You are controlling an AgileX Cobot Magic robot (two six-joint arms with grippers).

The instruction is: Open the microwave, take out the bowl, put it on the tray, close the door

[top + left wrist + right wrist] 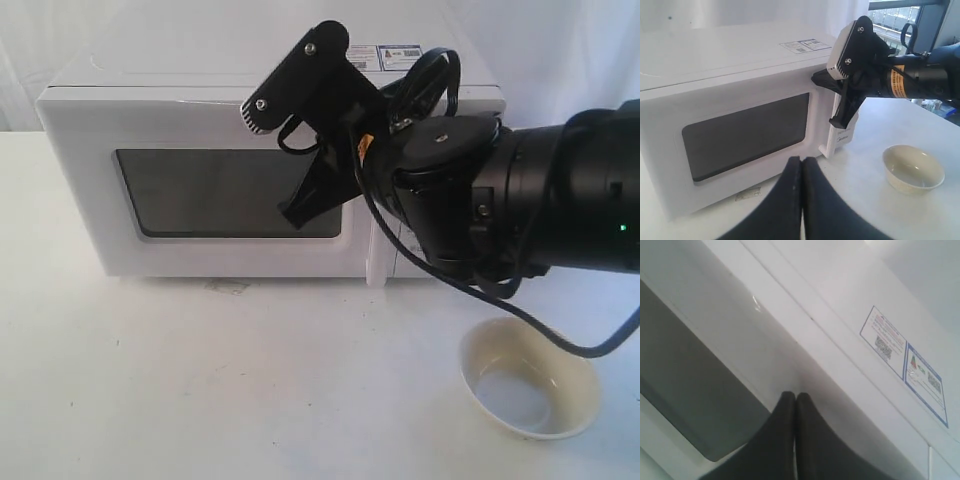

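At three o'clock on the microwave (200, 60), the right arm (580, 190) hides the control panel. The right tool (296, 212), jaws pressed together and empty, points at the closed door (100, 210). Only the left wrist view shows the left tool (801, 162), likewise closed and empty. At five o'clock the bowl (528, 388) sits on the worktop (250, 380).

This looks like a robot test lab, not a home kitchen: a microwave (220, 120) stands on a plain white counter (200, 390) backed by hanging white sheeting (35, 55), with a window (892, 15) onto buildings.
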